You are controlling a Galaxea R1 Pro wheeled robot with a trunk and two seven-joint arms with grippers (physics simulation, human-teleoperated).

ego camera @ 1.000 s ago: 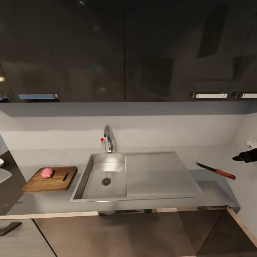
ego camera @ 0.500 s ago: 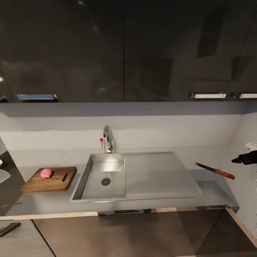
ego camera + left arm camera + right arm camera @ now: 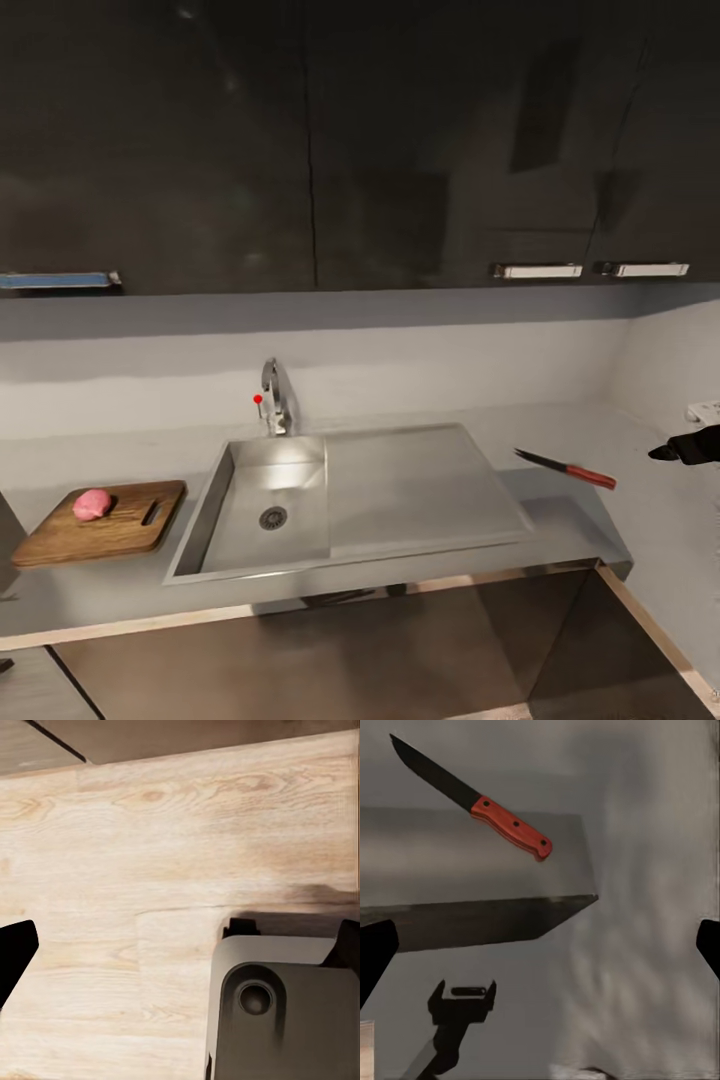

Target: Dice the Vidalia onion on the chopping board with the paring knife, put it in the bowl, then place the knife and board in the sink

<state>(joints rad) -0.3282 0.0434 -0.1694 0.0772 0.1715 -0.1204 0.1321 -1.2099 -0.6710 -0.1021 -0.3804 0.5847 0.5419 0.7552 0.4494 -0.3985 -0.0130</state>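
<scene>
The pink Vidalia onion lies on the brown chopping board, which rests on the countertop left of the sink. Its basin holds nothing but the drain. The paring knife, red handle and dark blade, lies flat on the countertop right of the drainboard. My right gripper hovers above the counter's right end, open, apart from the knife, which shows ahead of its spread fingertips. My left gripper is open over wood floor. The bowl is out of view.
A chrome faucet with a red knob stands behind the basin. Dark upper cabinets hang above the grey backsplash. A side wall closes the counter's right end. Part of my base shows below the left gripper.
The camera has turned right, so the whole scene sits further left in the picture. Onion, board and knife have not moved on the counter. The right gripper stays at the picture's right edge.
</scene>
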